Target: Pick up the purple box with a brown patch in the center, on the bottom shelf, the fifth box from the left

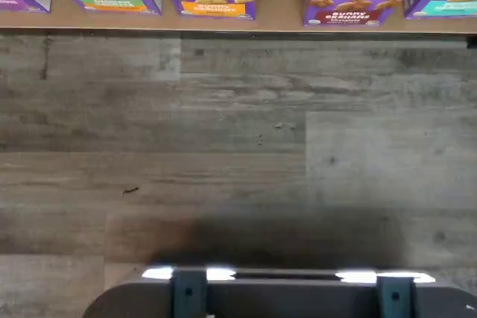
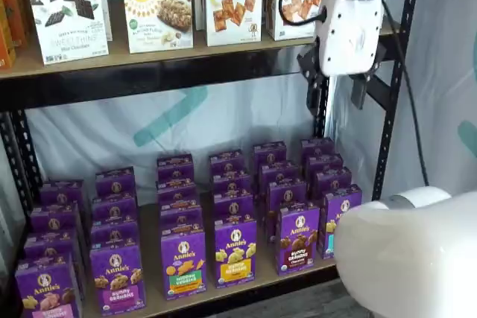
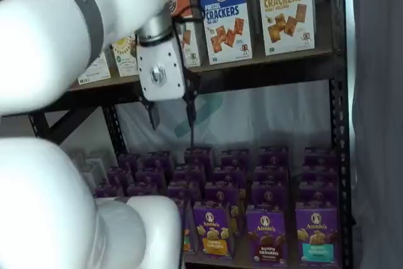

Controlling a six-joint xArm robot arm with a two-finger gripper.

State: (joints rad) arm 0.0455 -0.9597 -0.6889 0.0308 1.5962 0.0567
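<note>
The purple box with the brown "Bunny Grahams" band [image 2: 298, 240] stands at the front of its column on the bottom shelf [image 2: 262, 276], between a yellow-banded carton and the right-end column. It also shows in a shelf view [image 3: 265, 232] and in the wrist view [image 1: 352, 2], at the edge of the tan board [image 1: 282, 5]. My gripper [image 2: 335, 88] hangs high above it, level with the upper shelf's front rail. It shows in both shelf views [image 3: 171, 111], with a plain gap between its two black fingers and nothing in them.
Rows of purple Annie's cartons fill the bottom shelf several deep. Cracker boxes [image 2: 233, 1] stand on the upper shelf. A black rack post [image 2: 393, 94] rises at the right. My white arm links [image 2: 410, 258] block the foreground. Grey wood floor [image 1: 238, 147] lies before the shelf.
</note>
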